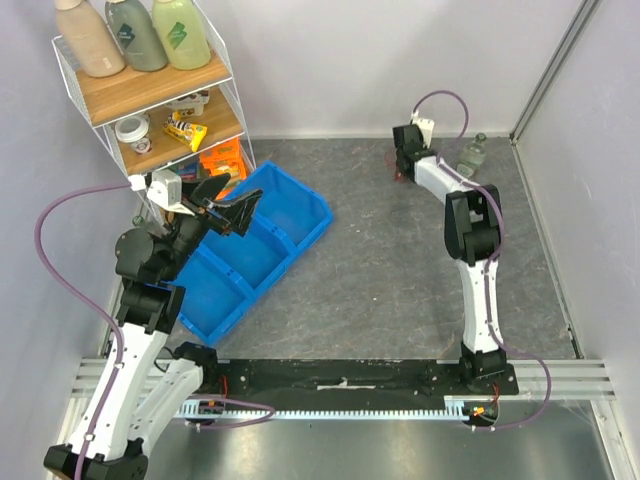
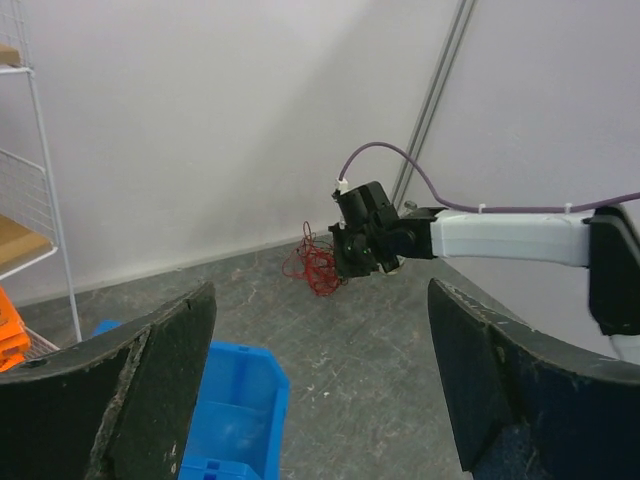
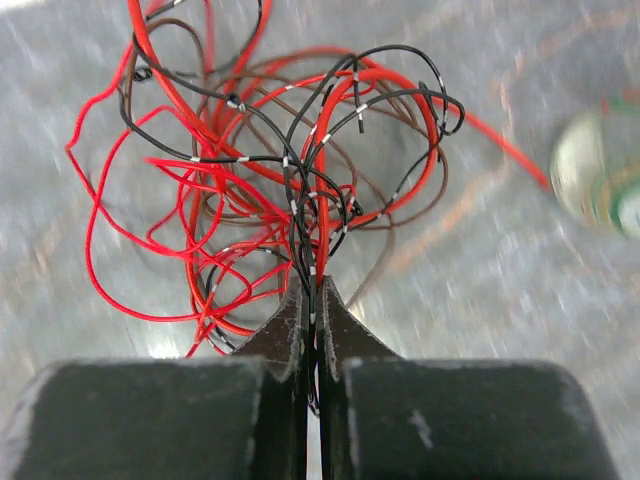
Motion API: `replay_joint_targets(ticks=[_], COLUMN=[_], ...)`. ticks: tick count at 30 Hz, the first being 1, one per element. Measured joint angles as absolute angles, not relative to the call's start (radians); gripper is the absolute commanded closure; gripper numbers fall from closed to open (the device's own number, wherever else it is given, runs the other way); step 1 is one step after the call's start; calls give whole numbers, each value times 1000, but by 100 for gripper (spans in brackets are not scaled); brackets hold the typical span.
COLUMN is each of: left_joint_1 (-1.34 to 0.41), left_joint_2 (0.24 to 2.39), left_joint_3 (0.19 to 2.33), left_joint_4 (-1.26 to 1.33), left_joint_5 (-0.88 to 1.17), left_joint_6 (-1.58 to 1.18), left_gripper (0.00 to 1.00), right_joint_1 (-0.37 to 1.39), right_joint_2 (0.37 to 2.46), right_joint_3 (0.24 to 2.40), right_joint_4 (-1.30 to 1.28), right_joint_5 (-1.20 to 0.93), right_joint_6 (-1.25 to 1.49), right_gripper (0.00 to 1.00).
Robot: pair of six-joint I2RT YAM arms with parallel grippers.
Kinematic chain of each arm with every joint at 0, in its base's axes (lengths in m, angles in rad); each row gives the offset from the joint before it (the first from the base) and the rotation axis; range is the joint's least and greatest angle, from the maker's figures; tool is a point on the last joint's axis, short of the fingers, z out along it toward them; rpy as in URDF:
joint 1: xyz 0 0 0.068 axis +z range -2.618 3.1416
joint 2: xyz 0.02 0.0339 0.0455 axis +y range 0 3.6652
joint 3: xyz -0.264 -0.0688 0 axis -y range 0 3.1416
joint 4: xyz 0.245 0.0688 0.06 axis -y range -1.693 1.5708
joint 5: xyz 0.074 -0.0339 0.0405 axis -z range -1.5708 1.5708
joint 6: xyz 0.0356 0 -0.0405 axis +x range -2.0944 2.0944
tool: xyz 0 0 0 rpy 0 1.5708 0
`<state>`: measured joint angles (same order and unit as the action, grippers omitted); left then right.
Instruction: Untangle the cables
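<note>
Cables (image 3: 270, 170) in red, black and brown form one loose, loopy tangle at about one o'clock on the grey desk (image 1: 380, 270), close to the back wall. In the overhead view they show only as a small reddish smudge (image 1: 400, 176) beside the right hand (image 1: 405, 155). The right wrist view shows that hand (image 3: 312, 290) with its fingers pressed together, pinching a few red and black strands at the six o'clock edge of the bunch. The rest of the loops fan out toward twelve o'clock. The black strands carry small pale bands. Whether the bunch rests on the desk or hangs just off it cannot be told.

A small bottle (image 1: 472, 155) stands at three o'clock of the right hand; it is blurred in the wrist view.

The left hand (image 1: 235, 210) is well apart from the cables, at about ten o'clock on the desk, raised above a blue bin (image 1: 290, 215) with its fingers spread wide. A wire shelf (image 1: 150, 90) with bottles and packets stands at eleven o'clock.
</note>
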<state>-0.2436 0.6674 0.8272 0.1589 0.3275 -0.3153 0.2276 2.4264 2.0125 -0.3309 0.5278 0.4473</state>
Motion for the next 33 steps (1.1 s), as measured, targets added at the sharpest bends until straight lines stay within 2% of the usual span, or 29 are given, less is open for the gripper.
replay_joint_targets(ticks=[4,6,12,14,16,17,19,22,25,29,33], left_joint_1=[-244,-244,-243,-244,-244,-244,-244,-244,-254,-307,-383], left_joint_2=[713,769,960,995,1018,1023,1038,1073,1117,1195,1279], left_joint_3=[830,850,928,928,928,928,930,942,959,1009,1067], left_joint_4=[156,139,79,71,70,71,69,58,41,-27,-92], left_joint_5=[354,379,495,543,588,601,626,655,670,687,706], left_joint_6=[-334,-348,-413,-445,-474,-482,-494,-502,-504,-498,-477], left_gripper=[9,12,15,15,16,16,16,17,20,31,32], right_joint_1=[271,314,413,429,462,486,525,536,533,530,530], right_joint_2=[2181,1972,1487,1395,1314,1280,1214,1118,1061,1070,1124], right_joint_3=[1662,1404,888,766,640,592,541,550,622,719,714], right_joint_4=[-296,-251,-133,-102,-85,-89,-115,-160,-207,-217,-192], right_joint_5=[491,441,241,168,99,65,6,7,67,102,64], right_joint_6=[457,478,533,555,579,585,588,559,515,485,487], right_gripper=[100,98,95,89,74,64,46,34,34,39,42])
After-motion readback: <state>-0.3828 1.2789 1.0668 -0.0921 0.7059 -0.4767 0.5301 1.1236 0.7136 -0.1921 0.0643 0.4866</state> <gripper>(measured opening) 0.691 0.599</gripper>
